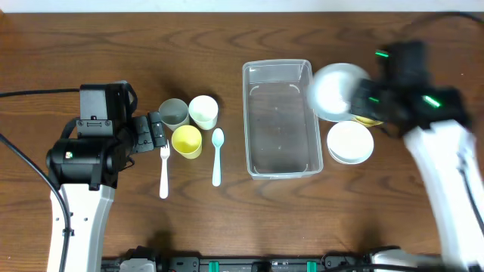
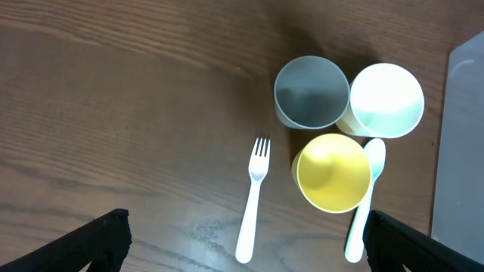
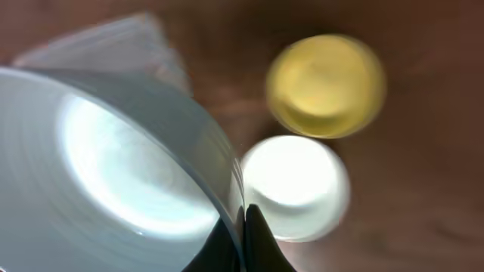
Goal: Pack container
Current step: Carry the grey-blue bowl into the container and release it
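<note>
One bowl (image 3: 128,166) rim-pinched in my right fingers (image 3: 261,245), likely for tub (image 1: 277,119) at 9 o'clock; left fingers (image 2: 98,242) wide, empty.

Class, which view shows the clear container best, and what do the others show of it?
The overhead view: the container lies whole there, rim and all four corners visible. The left wrist view catches only a strip at its right edge. The right wrist view shows a blurred corner behind the held bowl.
</note>
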{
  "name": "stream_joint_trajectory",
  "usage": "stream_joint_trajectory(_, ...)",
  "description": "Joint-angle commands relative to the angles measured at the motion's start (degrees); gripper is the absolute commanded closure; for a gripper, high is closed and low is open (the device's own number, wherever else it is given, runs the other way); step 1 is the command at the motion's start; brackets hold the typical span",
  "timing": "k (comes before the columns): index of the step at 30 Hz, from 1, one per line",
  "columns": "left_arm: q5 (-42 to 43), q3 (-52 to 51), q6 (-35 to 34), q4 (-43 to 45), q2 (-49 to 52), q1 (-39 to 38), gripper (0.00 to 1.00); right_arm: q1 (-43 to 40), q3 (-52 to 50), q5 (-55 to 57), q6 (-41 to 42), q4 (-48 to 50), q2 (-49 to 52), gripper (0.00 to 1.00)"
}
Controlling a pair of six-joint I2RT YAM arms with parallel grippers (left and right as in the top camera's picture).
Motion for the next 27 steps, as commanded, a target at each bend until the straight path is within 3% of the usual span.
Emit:
stream_joint_trajectory(1, -0.68, 1.14, 0.33, 0.0, -0.2, 0.28, 0.02, 4.59, 5.07, -0.74, -0.13, 2.29, 10.49, 0.99)
stream_joint_trajectory(9, -0.68, 1.14, 0.33, 0.0, -0.2, 0.28, 0.02, 5.66, 22.05, -7.43, -0.81, 4.66, 33.77, 0.99)
stream_joint_trajectory(18, -0.68, 1.14, 0.33, 0.0, -0.2, 0.28, 0.02, 6.14, 24.09, -11.91, 1.75, 5.95, 39.36, 0.98)
stream_joint_trajectory(20, -0.68, 1.14, 0.33, 0.0, -0.2, 0.28, 0.02, 6.14, 24.13, -12.0, 1.64, 5.81, 39.1, 0.83)
stream_joint_trajectory(25, -0.68, 1.14, 0.33, 0.0, -0.2, 0.28, 0.02, 6.08, 24.2, -11.65, -1.46, 5.22, 34.95, 0.61)
stream_joint_trajectory(27, -0.68, 1.14, 0.33, 0.0, -0.2, 0.28, 0.02, 5.53, 24.2, -10.82, -1.6, 4.59, 31.67, 0.56)
